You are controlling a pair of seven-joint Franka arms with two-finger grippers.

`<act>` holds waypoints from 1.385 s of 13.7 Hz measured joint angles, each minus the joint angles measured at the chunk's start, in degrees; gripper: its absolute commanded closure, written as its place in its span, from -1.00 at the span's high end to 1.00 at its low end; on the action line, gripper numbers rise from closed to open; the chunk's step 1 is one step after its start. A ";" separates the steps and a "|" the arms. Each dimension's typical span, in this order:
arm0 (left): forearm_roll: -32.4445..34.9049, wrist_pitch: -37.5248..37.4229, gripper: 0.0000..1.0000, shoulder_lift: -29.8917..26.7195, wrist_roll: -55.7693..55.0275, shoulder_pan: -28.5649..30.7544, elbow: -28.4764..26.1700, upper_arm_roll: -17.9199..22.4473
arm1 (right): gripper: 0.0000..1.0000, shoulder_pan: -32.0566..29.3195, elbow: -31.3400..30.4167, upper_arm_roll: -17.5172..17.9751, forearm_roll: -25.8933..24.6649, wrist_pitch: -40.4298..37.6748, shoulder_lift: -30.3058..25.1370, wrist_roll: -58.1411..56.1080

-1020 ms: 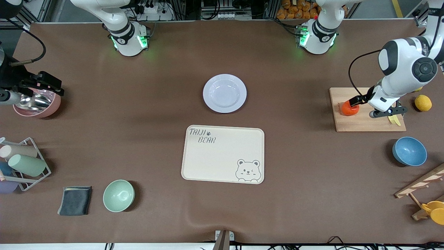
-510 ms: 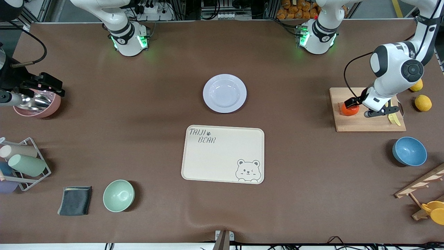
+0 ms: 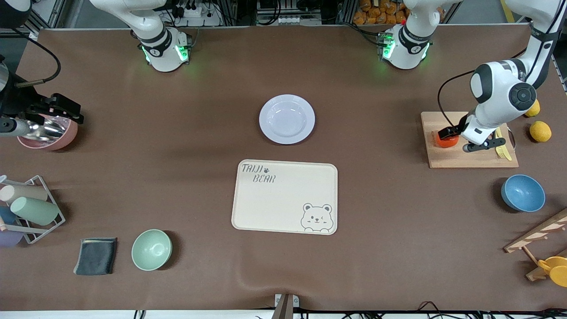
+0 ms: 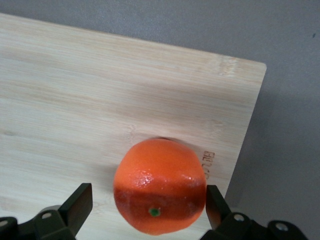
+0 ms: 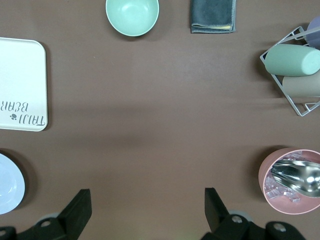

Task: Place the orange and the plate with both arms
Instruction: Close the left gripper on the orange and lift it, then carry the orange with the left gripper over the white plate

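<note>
Four arms show in the front view. Left pincer (image 3: 458, 138) half hides the orange (image 3: 446, 141) on the wooden board (image 3: 469, 156); the plate (image 3: 287, 119) sits near the middle of the surface. Left wrist view: spread fingers (image 4: 80, 202) flank the shiny orange (image 4: 160, 185) without touching. Right wrist view: released right pincer (image 5: 147, 210) waits above the brown surface (image 5: 150, 115), plate (image 5: 10, 182) cut off.

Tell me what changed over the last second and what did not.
The left gripper came down over the wooden cutting board until its open fingers bracket the orange; nothing is gripped yet. The orange, plate and bear tray kept their places. The right gripper waits open, high over the table near the pink bowl.
</note>
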 measured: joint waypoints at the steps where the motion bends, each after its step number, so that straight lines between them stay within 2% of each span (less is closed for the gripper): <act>1: 0.00 0.62 1.00 0.60 0.00 0.12 -0.08 0.00 | 1.00 0.00 0.00 0.01 0.00 0.00 0.00 0.00; 3: 0.00 1.56 0.59 1.72 0.00 0.40 -0.13 0.00 | 1.00 0.00 0.00 0.01 0.00 -0.01 0.01 0.00; 5: 0.00 2.25 -0.21 2.14 0.00 0.54 -0.12 0.00 | 1.00 0.00 0.00 0.06 0.00 -0.02 0.01 0.00; 6: 0.00 2.26 -0.83 1.97 0.14 0.56 -0.07 -0.02 | 1.00 0.01 0.00 0.07 0.00 -0.02 0.02 0.00; 7: 0.00 2.52 -1.00 1.96 0.27 0.56 0.11 -0.10 | 1.00 0.01 0.00 0.08 0.00 -0.03 0.02 0.00; 9: 0.00 2.94 -1.00 1.94 0.31 0.57 0.89 -1.00 | 1.00 0.01 0.00 0.10 0.00 -0.03 0.06 0.00; 12: 0.00 2.68 -1.00 0.72 0.31 0.54 3.44 -4.40 | 1.00 0.02 0.00 0.14 0.00 -0.04 0.09 0.00; 14: -0.85 -1.23 -1.00 -1.43 -0.89 0.58 6.22 -7.69 | 1.00 0.02 0.00 0.15 0.00 -0.04 0.12 0.00; 16: -4.99 -9.36 -1.00 -3.33 -4.74 0.54 11.14 -13.15 | 1.00 0.04 0.00 0.18 0.00 -0.04 0.15 0.00; 19: -8.66 -20.87 -1.00 -3.74 -19.76 0.22 19.63 -23.83 | 1.00 0.14 0.01 0.25 0.00 -0.04 0.20 0.00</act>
